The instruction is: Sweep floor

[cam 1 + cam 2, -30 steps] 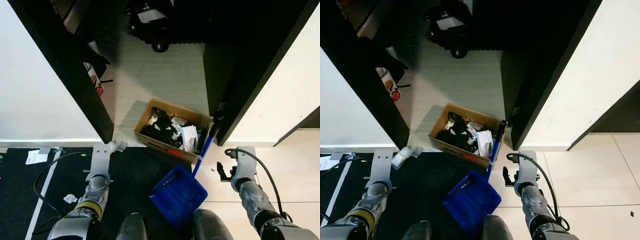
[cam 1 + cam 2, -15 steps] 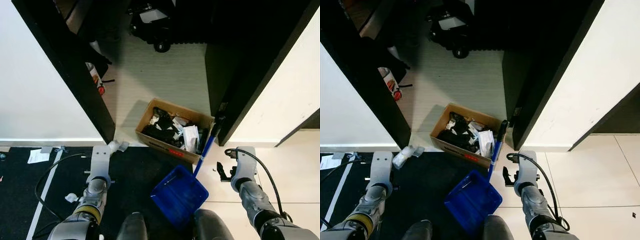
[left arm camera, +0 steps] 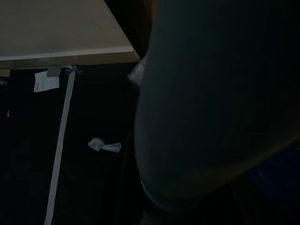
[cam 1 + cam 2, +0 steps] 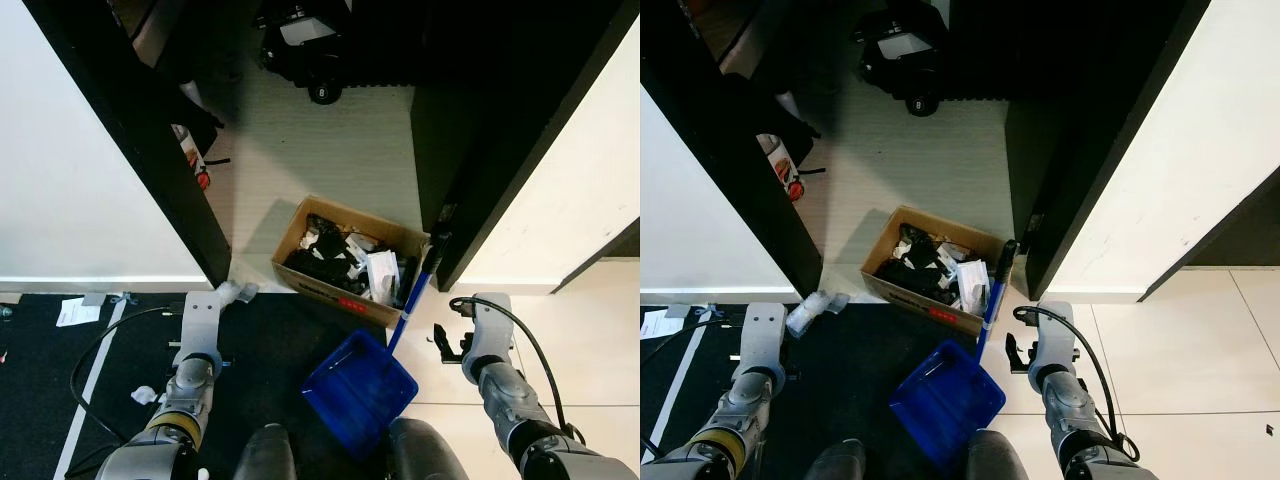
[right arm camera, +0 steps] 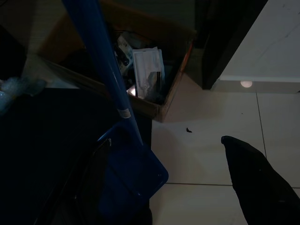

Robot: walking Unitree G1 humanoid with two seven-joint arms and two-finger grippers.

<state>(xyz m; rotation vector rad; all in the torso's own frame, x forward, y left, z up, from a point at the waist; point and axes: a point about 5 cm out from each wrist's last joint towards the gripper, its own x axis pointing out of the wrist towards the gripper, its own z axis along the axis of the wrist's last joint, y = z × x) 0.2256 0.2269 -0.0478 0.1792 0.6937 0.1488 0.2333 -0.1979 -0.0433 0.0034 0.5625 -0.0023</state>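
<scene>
You are between strokes, by my judgement: no broom is in hand, and the blue dustpan (image 4: 360,390) stands on the dark mat (image 4: 270,340) just in front of the robot's feet, its long blue handle (image 4: 412,305) leaning up against the right end of the cardboard box (image 4: 345,260) of rubbish. Both arms hang low. Whether the left gripper (image 4: 200,318) is apart or together I cannot tell, and the same goes for the right gripper (image 4: 487,318); neither holds anything that I can see. Loose litter awaits collection: a crumpled scrap (image 4: 236,291) on the floor at the foot of the black door frame (image 4: 160,170), another white scrap (image 3: 104,146) on the mat, and a dark speck (image 5: 188,130) on the tiles. The next move calls for taking hold of the dustpan handle and bringing the pan to that litter. Against the picture a second ago, the view has shifted only slightly; box, dustpan and litter lie unchanged.
</scene>
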